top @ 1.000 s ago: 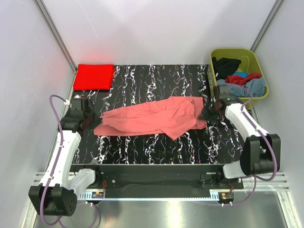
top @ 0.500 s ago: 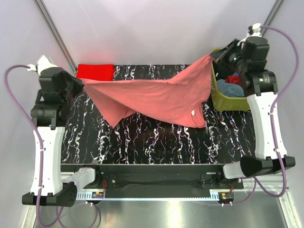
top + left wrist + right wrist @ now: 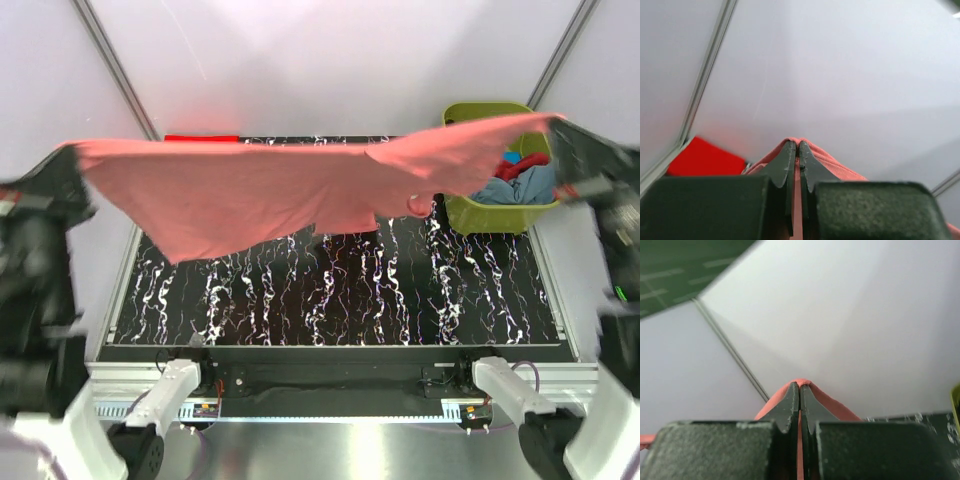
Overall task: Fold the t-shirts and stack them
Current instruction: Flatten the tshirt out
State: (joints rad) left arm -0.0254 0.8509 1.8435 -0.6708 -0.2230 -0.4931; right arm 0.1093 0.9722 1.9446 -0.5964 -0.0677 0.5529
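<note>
Wrist views best show both jaws pinching the salmon t-shirt (image 3: 250,190) — overhead, the green tub (image 3: 490,215) holds other shirts (image 3: 525,185).

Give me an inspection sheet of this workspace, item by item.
surface: black marbled table.
job's things: salmon pink t-shirt stretched in the air between both grippers; folded red t-shirt at the far left corner; other shirts in the tub.
clutter: olive-green tub at far right.
grippers: left gripper and right gripper both shut on the salmon pink t-shirt.
cables: purple cables along the robot arms.
surroundings: white walls.
</note>
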